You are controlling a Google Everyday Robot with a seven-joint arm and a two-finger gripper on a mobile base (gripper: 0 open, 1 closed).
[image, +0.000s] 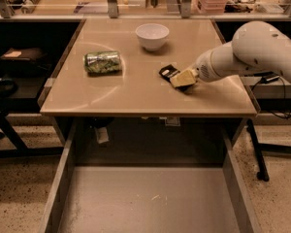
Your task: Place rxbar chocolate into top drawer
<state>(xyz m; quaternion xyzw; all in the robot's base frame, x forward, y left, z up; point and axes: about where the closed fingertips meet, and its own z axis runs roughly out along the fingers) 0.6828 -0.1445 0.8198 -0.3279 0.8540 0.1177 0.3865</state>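
Note:
The rxbar chocolate, a small flat black bar, sticks out to the left of my gripper over the right part of the tan tabletop. The gripper's tan fingers are shut on the bar's right end and hold it just above the table surface. My white arm reaches in from the right. The top drawer is pulled out wide below the table's front edge. Its scuffed grey bottom holds nothing.
A green patterned drink can lies on its side at the table's left. A white bowl stands at the back middle. Table legs and cables stand at the right, and a dark chair at the left.

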